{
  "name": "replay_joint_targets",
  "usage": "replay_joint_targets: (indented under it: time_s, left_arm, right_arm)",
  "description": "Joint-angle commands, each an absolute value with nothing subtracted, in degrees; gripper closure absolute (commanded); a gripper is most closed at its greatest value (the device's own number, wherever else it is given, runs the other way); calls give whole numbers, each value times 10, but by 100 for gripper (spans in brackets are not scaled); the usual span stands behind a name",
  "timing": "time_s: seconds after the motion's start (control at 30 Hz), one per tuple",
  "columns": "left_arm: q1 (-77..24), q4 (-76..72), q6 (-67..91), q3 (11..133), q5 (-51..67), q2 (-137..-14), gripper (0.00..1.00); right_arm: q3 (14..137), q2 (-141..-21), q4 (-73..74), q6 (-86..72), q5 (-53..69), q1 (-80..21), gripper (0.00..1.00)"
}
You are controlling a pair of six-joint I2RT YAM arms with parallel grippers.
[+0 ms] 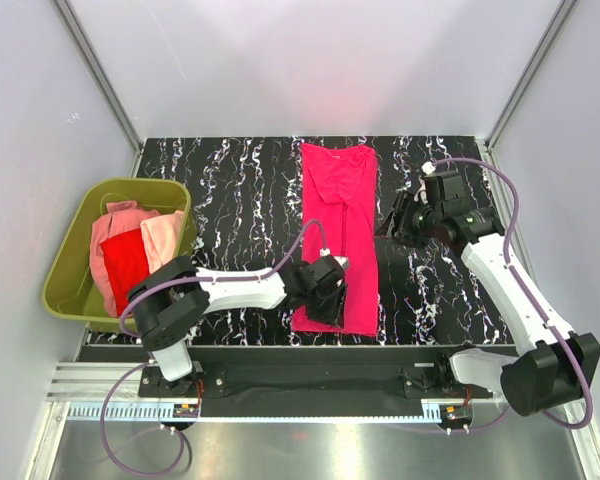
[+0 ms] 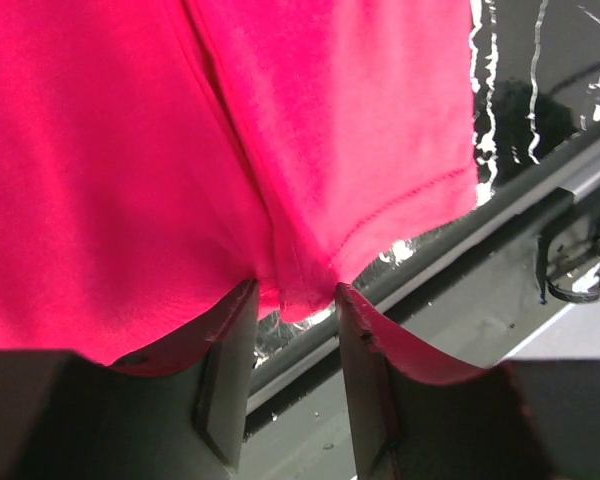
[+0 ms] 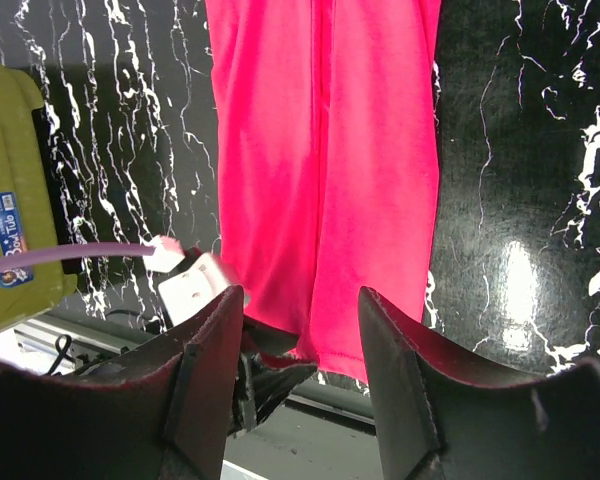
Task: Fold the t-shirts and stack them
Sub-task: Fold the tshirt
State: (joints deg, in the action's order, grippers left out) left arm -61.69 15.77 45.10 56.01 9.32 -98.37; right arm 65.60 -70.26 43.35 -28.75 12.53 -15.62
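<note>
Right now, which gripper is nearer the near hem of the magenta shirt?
Left. The left gripper sits at the near hem of the magenta shirt, with the edge between its jaws. The right gripper hangs open off the shirt's right side, farther up the table.

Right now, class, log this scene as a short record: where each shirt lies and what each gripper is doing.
magenta t-shirt: folded into a long strip, flat on the table
left gripper: open, fingers either side of the strip's near hem
right gripper: open, above the table right of the strip, holding nothing
tub: at the left, holding the red t-shirt and salmon-pink cloth
stack: not yet started
</note>
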Motion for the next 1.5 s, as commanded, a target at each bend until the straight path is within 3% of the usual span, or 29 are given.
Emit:
replay_joint_targets:
  time_s: [0.0, 0.13, 0.23, 0.4, 0.5, 0.63, 0.67, 0.73, 0.93, 1.23, 1.47]
  left_arm:
    - [-625, 153, 451, 595, 76, -991, 61]
    - [-633, 177, 455, 607, 65, -985, 61]
    - [-634, 202, 457, 624, 52, -991, 53]
    - [-639, 211, 454, 635, 41, -990, 54]
    - [-642, 214, 454, 641, 38, -990, 59]
    - [-643, 221, 458, 642, 41, -998, 78]
    - [-643, 220, 465, 636, 47, -998, 90]
    - [-643, 214, 480, 627, 53, -990, 97]
    - [-642, 206, 519, 595, 69, -989, 100]
    - [-643, 248, 519, 599, 40, -977, 61]
    - [-642, 315, 480, 664, 11, -948, 52]
  right_arm:
    - [641, -679, 427, -289, 118, -158, 43]
    - [624, -674, 425, -286, 120, -158, 43]
    - [611, -672, 418, -286, 119, -158, 43]
    - [604, -668, 420, -281, 116, -158, 43]
    - [603, -666, 423, -279, 113, -158, 43]
    - [596, -662, 428, -287, 114, -158, 43]
    - [592, -662, 430, -290, 114, -158, 43]
    - [571, -656, 431, -311, 121, -158, 43]
    - [455, -632, 395, -384, 162, -158, 45]
    - [322, -571, 391, -467, 188, -162, 55]
    - [265, -563, 344, -482, 221, -175, 62]
